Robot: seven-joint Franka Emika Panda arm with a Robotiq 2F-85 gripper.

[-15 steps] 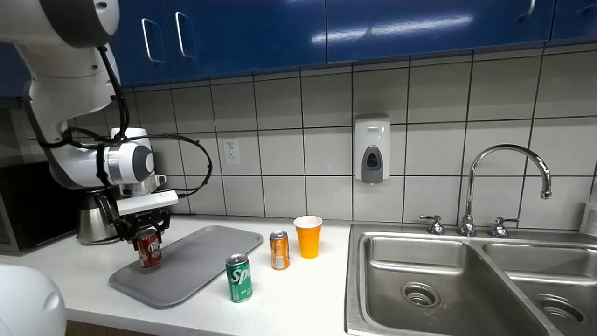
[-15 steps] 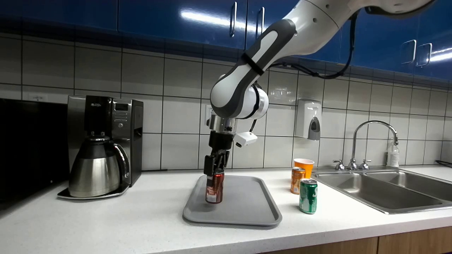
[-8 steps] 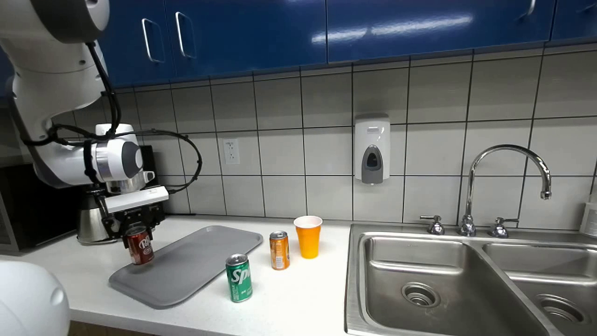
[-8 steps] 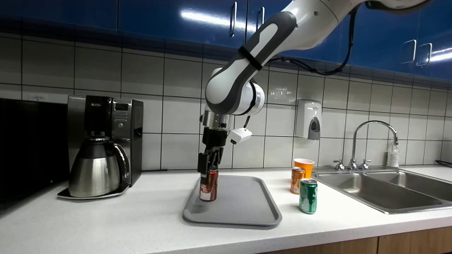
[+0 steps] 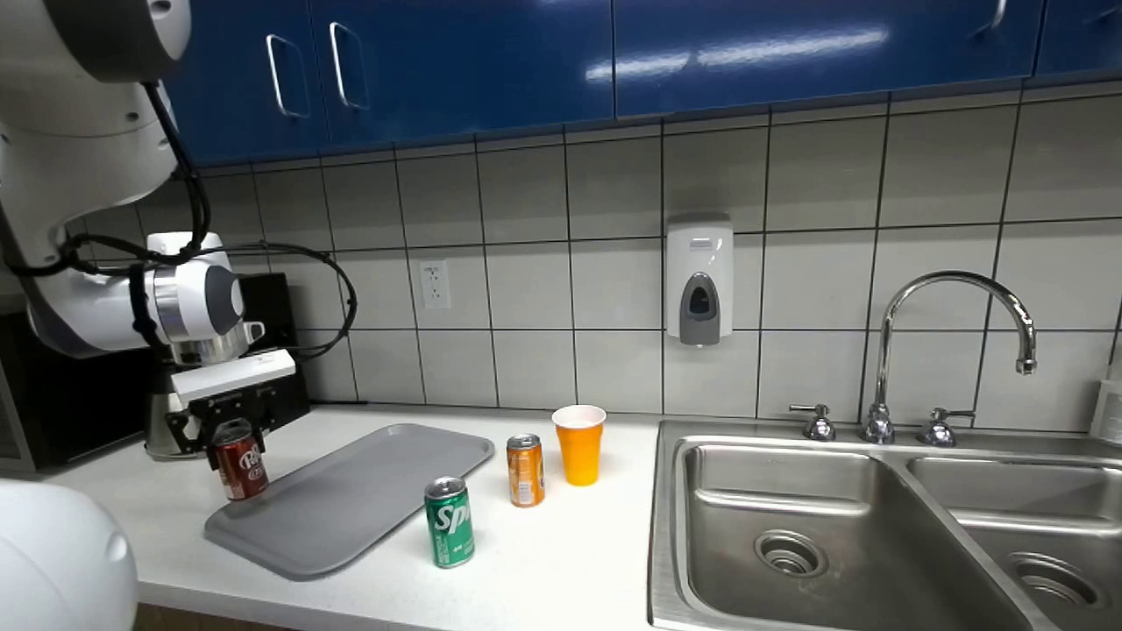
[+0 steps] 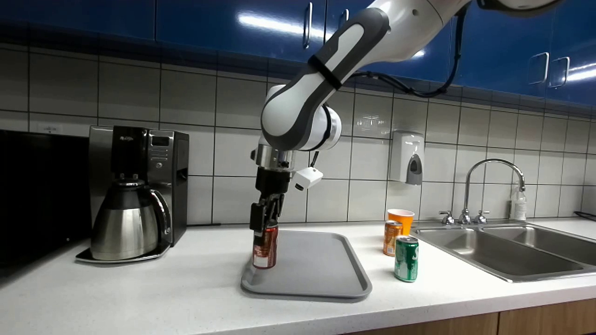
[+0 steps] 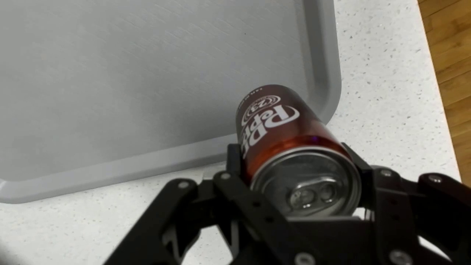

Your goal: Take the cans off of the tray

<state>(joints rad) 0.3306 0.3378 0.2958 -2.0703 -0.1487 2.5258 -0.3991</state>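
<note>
Dark-red can is clasped inside the claw.

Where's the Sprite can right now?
In both exterior views, the Sprite can stands upright on the counter, right of the grey tray, nearer the viewer than the orange drink can.

red can in pincer, at edge of grey tray

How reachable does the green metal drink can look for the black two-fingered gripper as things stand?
Probably not yet: the gripper is shut on the dark red metal can and would likely have to release it first. The green can stands upright on the white counter, nothing covering it.
</note>
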